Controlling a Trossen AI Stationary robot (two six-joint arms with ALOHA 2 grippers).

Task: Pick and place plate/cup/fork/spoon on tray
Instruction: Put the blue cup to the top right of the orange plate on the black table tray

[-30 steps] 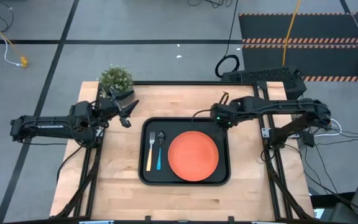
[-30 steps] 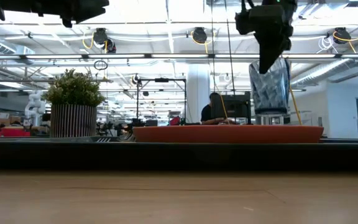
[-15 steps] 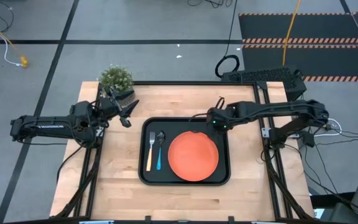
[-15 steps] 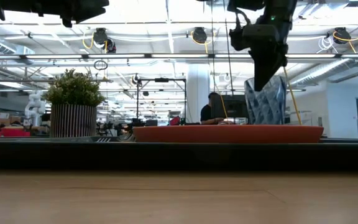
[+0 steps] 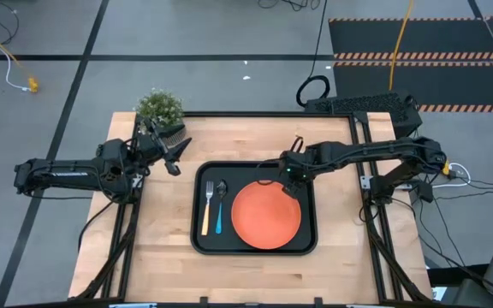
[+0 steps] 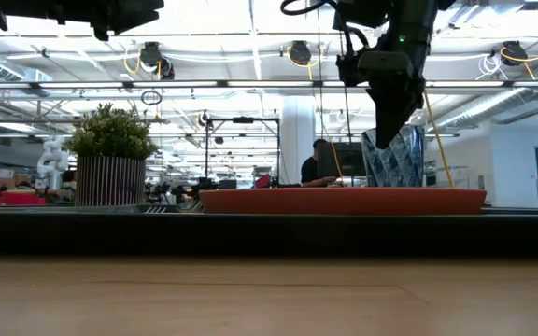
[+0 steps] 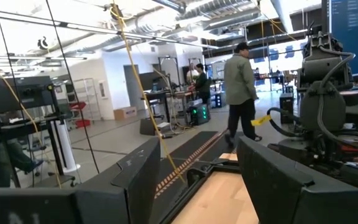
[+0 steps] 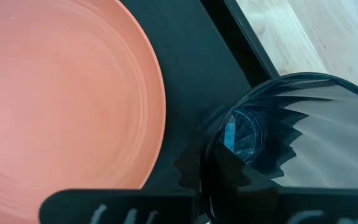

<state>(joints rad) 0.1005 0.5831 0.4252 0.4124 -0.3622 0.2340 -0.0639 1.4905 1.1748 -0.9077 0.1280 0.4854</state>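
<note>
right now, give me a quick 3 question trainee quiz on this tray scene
1. True or false: the fork and spoon lie on the tray, beside the plate.
2. What does the right gripper hold? A) fork B) cup C) potted plant
3. Fill in: the left gripper waits with fingers ____ near the potted plant.

Key:
1. True.
2. B, the cup, over the tray's back edge next to the plate.
3. open.
</note>
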